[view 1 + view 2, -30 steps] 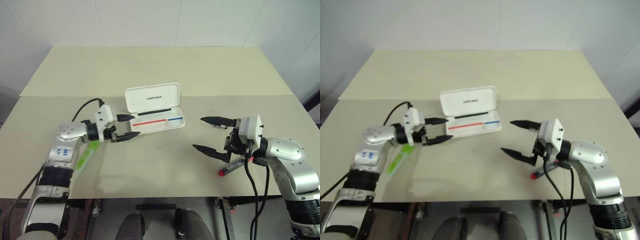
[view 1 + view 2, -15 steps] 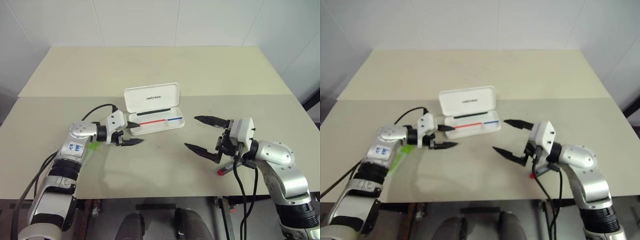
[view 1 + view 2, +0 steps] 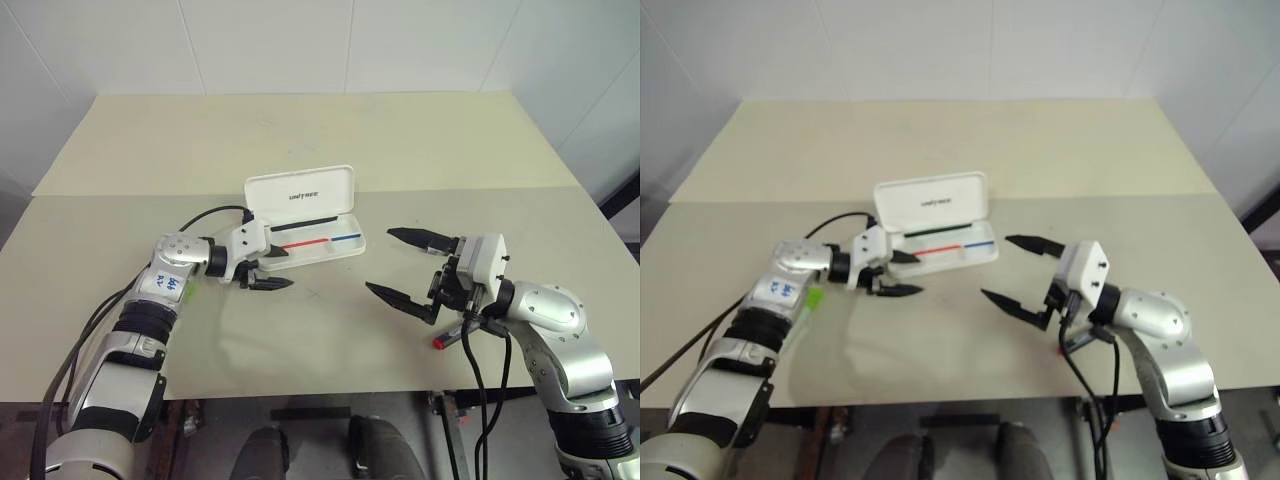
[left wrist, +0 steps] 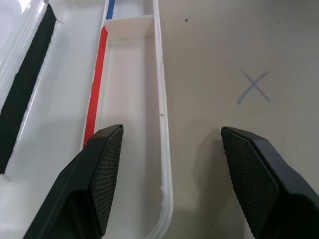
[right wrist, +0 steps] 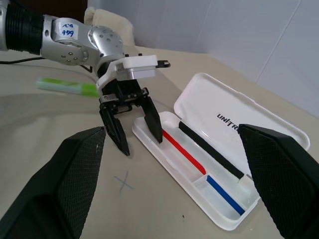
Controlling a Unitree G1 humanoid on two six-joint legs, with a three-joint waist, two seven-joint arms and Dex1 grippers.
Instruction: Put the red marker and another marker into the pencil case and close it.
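Clearly "UNITREE" on pencil case [image 3: 302, 196] lid

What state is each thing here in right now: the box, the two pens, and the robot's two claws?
pencil case: lid open, no markers inside.
red marker: lying on the table, under the right arm.
green marker: lying on the table, untouched.
left gripper: open, empty, straddling the case's front wall.
right gripper: open, empty.

A beige table [image 3: 330, 140] bears a small blue pen-drawn X mark [image 4: 253, 86], white walls behind.

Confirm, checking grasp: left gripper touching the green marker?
Apart. Right wrist view: left gripper sits at the pencil case; green marker lies back by its forearm.
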